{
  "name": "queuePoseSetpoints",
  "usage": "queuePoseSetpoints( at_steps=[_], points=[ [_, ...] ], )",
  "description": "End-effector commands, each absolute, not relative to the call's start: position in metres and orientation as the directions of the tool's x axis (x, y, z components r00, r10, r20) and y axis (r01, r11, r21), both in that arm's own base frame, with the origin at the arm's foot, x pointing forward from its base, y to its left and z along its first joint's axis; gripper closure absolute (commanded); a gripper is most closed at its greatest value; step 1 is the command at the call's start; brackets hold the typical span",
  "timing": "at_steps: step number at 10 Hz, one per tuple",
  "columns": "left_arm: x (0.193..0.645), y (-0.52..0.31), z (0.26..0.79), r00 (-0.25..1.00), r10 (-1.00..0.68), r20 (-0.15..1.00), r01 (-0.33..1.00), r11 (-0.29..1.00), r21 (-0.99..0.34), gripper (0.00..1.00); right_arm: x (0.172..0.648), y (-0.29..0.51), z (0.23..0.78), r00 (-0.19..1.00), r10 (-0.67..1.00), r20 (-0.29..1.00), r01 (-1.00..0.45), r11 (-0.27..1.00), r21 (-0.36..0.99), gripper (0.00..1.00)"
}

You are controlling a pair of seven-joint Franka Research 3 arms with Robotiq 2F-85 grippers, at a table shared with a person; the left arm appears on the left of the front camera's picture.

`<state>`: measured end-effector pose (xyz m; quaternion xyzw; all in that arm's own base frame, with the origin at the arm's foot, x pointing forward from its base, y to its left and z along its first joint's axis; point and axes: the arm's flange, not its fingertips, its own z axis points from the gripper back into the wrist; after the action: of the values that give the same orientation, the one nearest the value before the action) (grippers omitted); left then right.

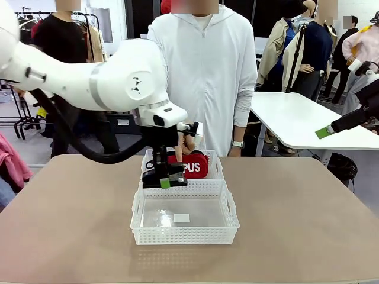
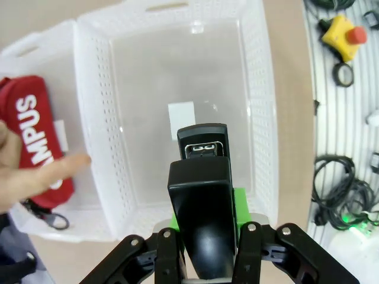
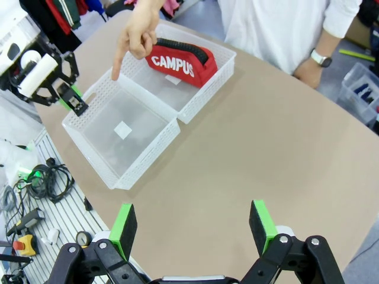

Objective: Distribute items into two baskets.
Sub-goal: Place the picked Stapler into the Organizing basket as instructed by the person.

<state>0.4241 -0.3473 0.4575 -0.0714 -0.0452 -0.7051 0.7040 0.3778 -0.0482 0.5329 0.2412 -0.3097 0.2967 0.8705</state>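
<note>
Stapler [image 1: 166,177] up front, black and rigid, hanging in the left gripper [image 1: 165,182] just over the far rim of the near basket [image 1: 185,236]; behind it the red pouch [image 1: 194,164] already sits in the far basket [image 1: 214,168]. From the left wrist, the jaws are clamped tight across the stapler's [image 2: 202,201] rear body, its nose pointing sideways over the basket's [image 2: 260,106] bare clear floor, plenty of room inside, lattice walls the only edges to clear. I'd judge it dense for its size, hard and smooth, so a firm grip on the flat sides suits it; the pouch [image 2: 35,148] looks soft and squashy, a person's hand [image 2: 26,171] held beside it. From the right wrist, the right gripper [image 3: 192,228] hangs wide open and empty above bare tabletop [image 3: 266,148], well apart from both baskets, while the person's hand [image 3: 136,32] points into the near basket [image 3: 151,148].
</note>
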Motion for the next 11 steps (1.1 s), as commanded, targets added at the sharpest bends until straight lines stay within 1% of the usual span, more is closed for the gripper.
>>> queuePoseSetpoints(
  at_steps=[1, 4, 6, 7, 11],
  points=[
    [0.428, -0.369, 0.453, -0.004, -0.990, 0.142, 1.000, -0.003, 0.012, 1.00, 0.378, -0.049, 0.534, 0.632, 0.365, 0.684, -0.665, 0.708, 0.237, 0.00],
    [0.426, -0.389, 0.433, 0.000, -0.989, 0.150, 1.000, 0.004, 0.025, 1.00, 0.378, -0.049, 0.534, 0.632, 0.365, 0.684, -0.665, 0.708, 0.237, 0.00],
    [0.422, -0.387, 0.407, -0.016, -0.991, 0.135, 0.997, -0.006, 0.081, 1.00, 0.378, -0.049, 0.534, 0.632, 0.365, 0.684, -0.665, 0.708, 0.237, 0.00],
    [0.422, -0.385, 0.396, -0.031, -0.988, 0.148, 0.996, -0.019, 0.083, 1.00, 0.378, -0.049, 0.534, 0.632, 0.365, 0.684, -0.665, 0.708, 0.237, 0.00],
    [0.414, -0.386, 0.362, -0.080, -0.987, 0.141, 0.995, -0.070, 0.071, 1.00, 0.378, -0.049, 0.534, 0.632, 0.365, 0.684, -0.665, 0.708, 0.237, 0.00]
  ],
)
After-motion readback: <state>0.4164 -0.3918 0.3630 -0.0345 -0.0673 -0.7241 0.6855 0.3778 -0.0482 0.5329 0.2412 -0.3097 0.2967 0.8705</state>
